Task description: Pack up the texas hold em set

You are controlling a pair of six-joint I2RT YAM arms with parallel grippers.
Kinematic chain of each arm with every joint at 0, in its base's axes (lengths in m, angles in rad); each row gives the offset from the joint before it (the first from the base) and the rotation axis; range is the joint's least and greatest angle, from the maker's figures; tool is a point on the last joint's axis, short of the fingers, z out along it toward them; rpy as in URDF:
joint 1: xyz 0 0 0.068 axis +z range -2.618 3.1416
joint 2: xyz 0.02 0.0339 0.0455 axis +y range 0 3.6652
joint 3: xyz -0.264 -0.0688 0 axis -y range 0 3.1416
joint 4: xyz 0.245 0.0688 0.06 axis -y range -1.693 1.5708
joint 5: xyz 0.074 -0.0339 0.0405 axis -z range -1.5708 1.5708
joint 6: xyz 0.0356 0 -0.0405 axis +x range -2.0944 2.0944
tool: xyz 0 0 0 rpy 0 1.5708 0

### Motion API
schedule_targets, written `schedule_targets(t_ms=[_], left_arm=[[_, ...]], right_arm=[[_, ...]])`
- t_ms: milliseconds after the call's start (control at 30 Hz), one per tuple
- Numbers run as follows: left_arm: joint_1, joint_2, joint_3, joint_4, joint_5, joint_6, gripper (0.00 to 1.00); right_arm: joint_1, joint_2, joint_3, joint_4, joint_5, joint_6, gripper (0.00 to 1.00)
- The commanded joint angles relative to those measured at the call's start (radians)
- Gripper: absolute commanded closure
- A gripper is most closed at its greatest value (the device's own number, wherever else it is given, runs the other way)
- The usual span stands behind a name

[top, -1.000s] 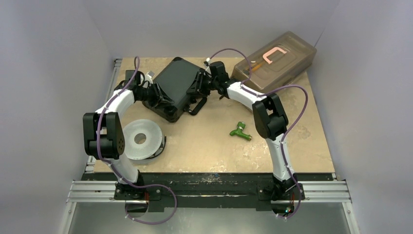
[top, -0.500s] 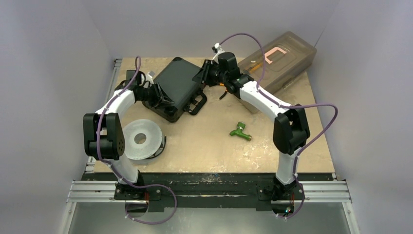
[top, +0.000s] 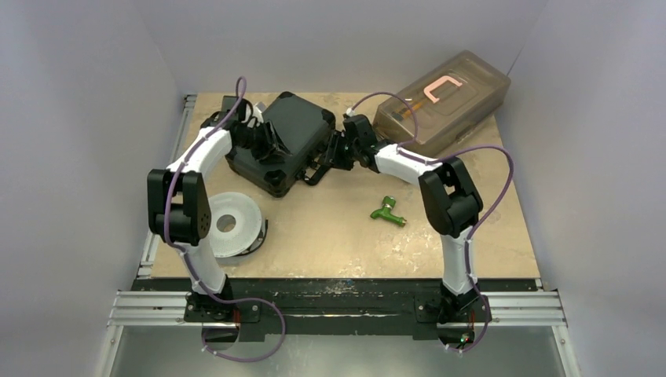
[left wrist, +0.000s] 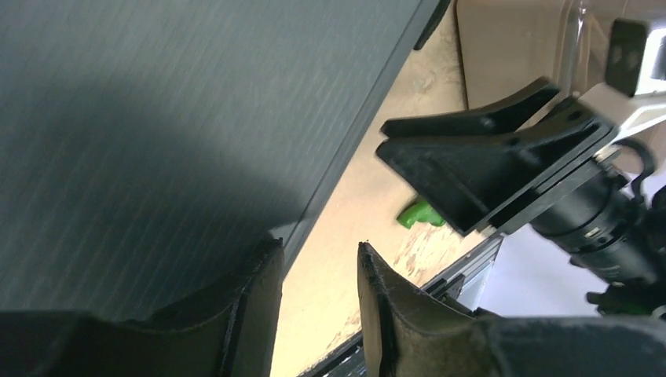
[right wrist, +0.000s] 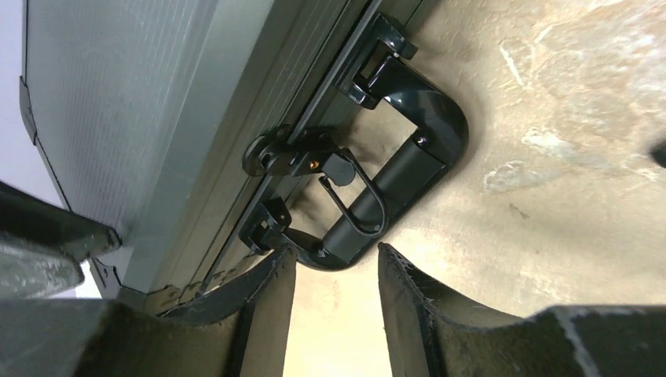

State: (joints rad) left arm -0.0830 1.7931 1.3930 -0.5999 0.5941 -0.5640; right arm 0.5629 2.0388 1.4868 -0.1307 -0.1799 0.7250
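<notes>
The black hard case (top: 284, 141) of the hold em set lies closed at the back middle of the table, lid down, its contents hidden. Its handle (top: 318, 169) and a wire latch (right wrist: 357, 200) face front right. My left gripper (top: 267, 144) rests over the lid (left wrist: 157, 118), slightly open and empty. My right gripper (top: 328, 159) is slightly open and empty, its fingertips (right wrist: 276, 271) just short of the handle (right wrist: 393, 177) and latch.
A large translucent grey box (top: 444, 98) stands at the back right. A green toy faucet (top: 387, 210) lies right of centre, also in the left wrist view (left wrist: 420, 214). A white round spool (top: 228, 224) sits front left.
My right gripper dropped from the case's back right corner to the handle side. My left gripper moved a little over the lid.
</notes>
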Motion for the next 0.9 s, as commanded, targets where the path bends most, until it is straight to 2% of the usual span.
schedule_targets(t_ms=[0,167,400,533,867], left_arm=[[-0.004,0.126,0.123,-0.069,-0.002,-0.014,0.63],[-0.004,0.134,0.038,-0.054,-0.004,-0.023,0.65],[0.001,0.099,-0.069,-0.013,-0.006,-0.026,0.67],[0.002,0.098,-0.084,0.0,0.008,-0.018,0.68],[0.0,0.09,-0.069,-0.017,0.001,0.015,0.69]], right_arm=[[0.0,0.028,-0.021,0.122,-0.066,0.104,0.54],[-0.001,0.049,-0.057,0.19,-0.078,0.165,0.51],[-0.008,0.081,-0.063,0.241,-0.086,0.193,0.58],[-0.014,0.106,-0.04,0.229,-0.093,0.212,0.62],[-0.014,0.048,-0.068,0.152,0.012,0.144,0.6]])
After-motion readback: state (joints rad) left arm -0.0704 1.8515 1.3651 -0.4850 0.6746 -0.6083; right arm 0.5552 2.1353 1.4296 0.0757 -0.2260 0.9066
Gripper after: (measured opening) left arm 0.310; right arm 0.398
